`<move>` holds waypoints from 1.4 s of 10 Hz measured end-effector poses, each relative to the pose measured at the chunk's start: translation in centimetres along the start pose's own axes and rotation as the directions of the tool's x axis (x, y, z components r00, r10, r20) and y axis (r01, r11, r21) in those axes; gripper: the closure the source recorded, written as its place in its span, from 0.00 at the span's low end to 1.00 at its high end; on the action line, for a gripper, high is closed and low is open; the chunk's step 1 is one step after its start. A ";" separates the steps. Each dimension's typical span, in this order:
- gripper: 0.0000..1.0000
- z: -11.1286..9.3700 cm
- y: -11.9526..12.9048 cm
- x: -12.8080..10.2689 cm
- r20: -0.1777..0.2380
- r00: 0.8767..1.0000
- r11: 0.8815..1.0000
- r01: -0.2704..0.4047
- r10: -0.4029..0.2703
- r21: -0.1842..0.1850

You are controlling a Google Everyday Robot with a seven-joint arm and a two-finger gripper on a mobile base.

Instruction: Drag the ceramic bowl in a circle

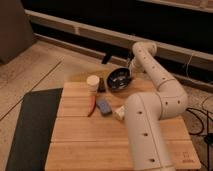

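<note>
The ceramic bowl (119, 80), black outside with a speckled grey inside, is held tilted in the air over the far part of the wooden table (85, 140), just right of the cream cup (93, 82). My white arm (150, 105) rises from the near right and bends back over the table. My gripper (129, 69) reaches down at the bowl's far right rim and is mostly hidden behind the wrist.
A red chili (91, 106) and a blue block (104, 106) lie in front of the cup. A small white thing (119, 113) lies beside the arm. A dark mat (30, 125) lies on the floor to the left. A light grey wall ledge (100, 35) runs behind.
</note>
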 end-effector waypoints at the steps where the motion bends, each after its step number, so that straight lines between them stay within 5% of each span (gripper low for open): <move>1: 1.00 -0.2 0.8 0.3 -0.010 1.000 1.000 0.013 -0.013 -0.005; 4: 1.00 -1.6 2.0 2.0 -0.018 0.999 0.999 0.039 -0.038 0.035; 8: 1.00 -1.5 -0.3 8.1 -0.054 0.997 0.992 -0.053 0.059 0.113; 10: 1.00 -2.5 -3.9 9.7 -0.052 0.991 0.973 -0.111 0.124 0.200; 11: 1.00 -3.6 -6.7 10.1 -0.037 0.984 0.951 -0.158 0.174 0.264; 14: 1.00 -6.0 -11.9 8.0 0.022 0.970 0.906 -0.235 0.243 0.352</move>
